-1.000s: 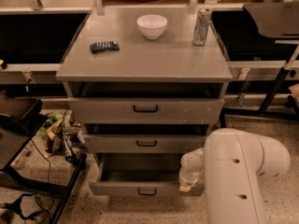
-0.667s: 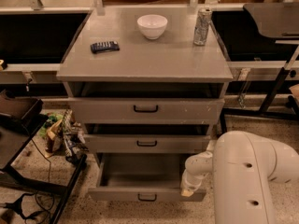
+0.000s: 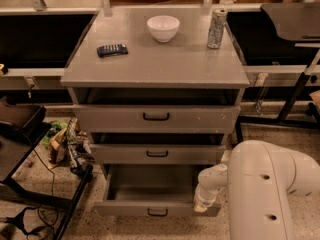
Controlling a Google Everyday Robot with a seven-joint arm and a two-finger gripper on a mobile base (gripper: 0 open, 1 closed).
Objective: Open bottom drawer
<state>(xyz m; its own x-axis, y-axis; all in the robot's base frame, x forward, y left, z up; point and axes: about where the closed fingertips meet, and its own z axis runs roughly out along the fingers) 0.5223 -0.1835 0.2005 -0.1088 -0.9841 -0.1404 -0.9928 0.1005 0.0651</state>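
Observation:
The bottom drawer (image 3: 125,209) of the grey metal cabinet (image 3: 155,69) stands pulled out toward me, with its bare grey inside (image 3: 150,183) in view. Its small black loop handle (image 3: 157,212) sits in the middle of the plain grey front. My gripper (image 3: 202,207) hangs at the end of the white arm (image 3: 260,189), at the right end of the drawer's front edge, to the right of the handle. The gripper's tip is close against the top of the drawer front.
The middle drawer (image 3: 157,154) and the larger scuffed top drawer (image 3: 156,118) are slightly out. A white bowl (image 3: 163,27), a can (image 3: 216,28) and a dark wrapped snack bar lie on top. Floor clutter (image 3: 62,144) and black table frames (image 3: 295,99) flank the cabinet.
The bottom drawer has slid further out toward me. My arm has drawn back and to the right with the gripper staying at the drawer's right front.

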